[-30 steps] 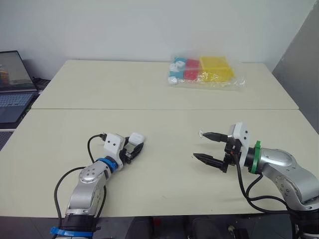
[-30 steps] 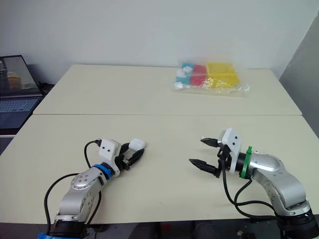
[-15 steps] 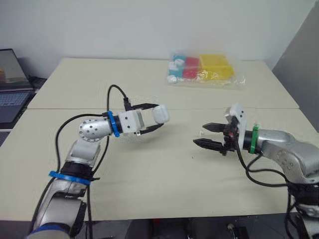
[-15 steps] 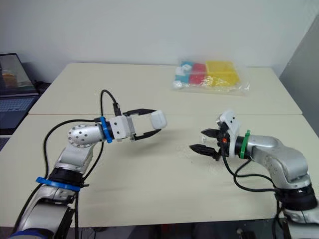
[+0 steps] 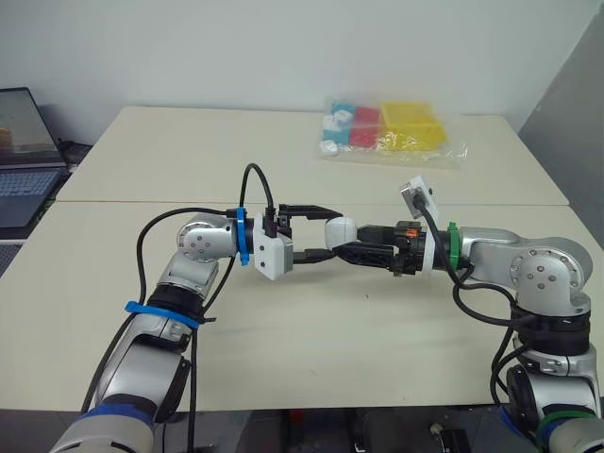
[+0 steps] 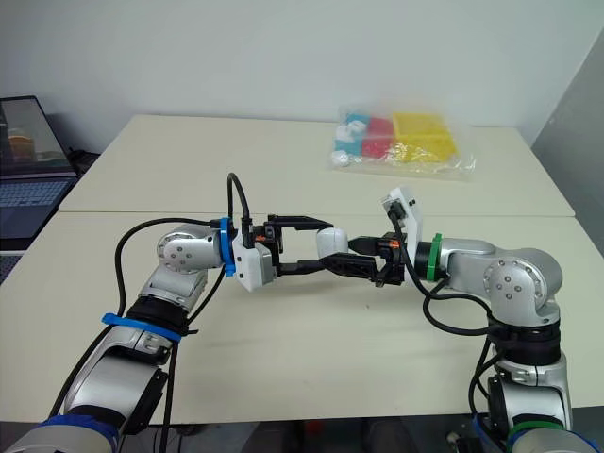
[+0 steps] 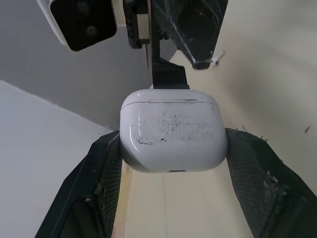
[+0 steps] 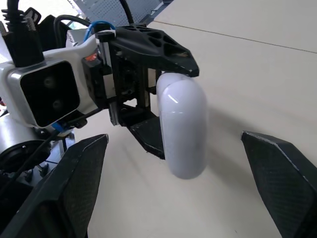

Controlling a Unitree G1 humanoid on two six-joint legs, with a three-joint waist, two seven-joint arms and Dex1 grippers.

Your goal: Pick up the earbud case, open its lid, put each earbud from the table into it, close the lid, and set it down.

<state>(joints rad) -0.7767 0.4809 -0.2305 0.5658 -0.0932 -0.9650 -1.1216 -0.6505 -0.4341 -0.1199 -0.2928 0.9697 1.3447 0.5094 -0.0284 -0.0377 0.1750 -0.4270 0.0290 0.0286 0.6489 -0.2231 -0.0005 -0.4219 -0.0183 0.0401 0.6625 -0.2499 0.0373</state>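
Clamping the scuffed white earbud case [image 7: 173, 130], left jaws hold it aloft; right jaws gape wide.

text read: none | case [image 7: 173, 131]: dark scuff marks seen, no lettering made out | laptop [image 5: 21, 142]: screen content too small to be read
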